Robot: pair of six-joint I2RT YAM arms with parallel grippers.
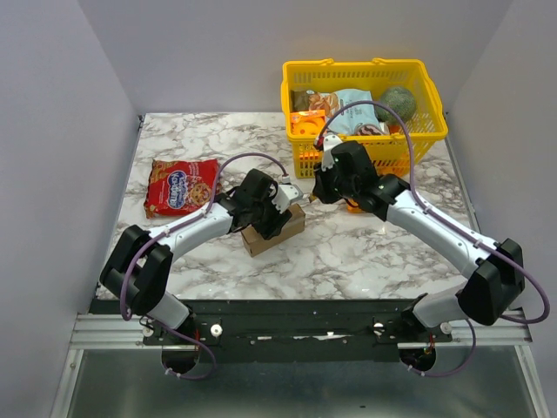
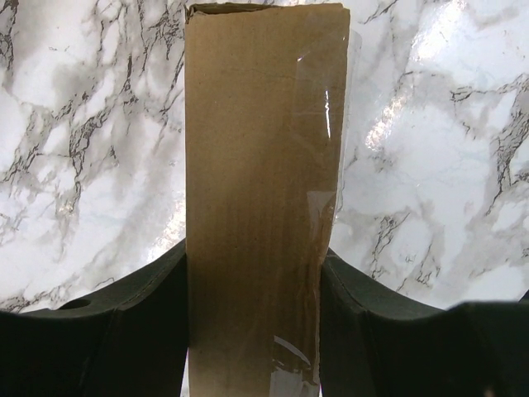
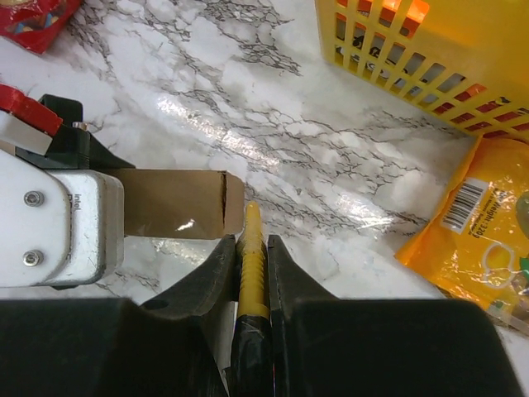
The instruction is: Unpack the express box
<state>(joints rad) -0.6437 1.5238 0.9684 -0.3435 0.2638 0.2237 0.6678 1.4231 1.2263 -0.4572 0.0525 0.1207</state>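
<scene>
The express box (image 1: 277, 228) is a small brown cardboard mailer lying on the marble table. My left gripper (image 1: 275, 212) is shut on it, a finger on each long side; in the left wrist view the taped box (image 2: 260, 165) runs away between the fingers (image 2: 140, 331). My right gripper (image 1: 318, 187) is shut on a yellow ridged tool with a black handle (image 3: 251, 256). Its tip sits just beside the box's end (image 3: 178, 204) in the right wrist view.
A yellow plastic basket (image 1: 435, 104) with snacks stands at the back right. A red snack bag (image 1: 181, 185) lies at the left. An orange bag (image 3: 479, 223) lies under my right arm, in front of the basket.
</scene>
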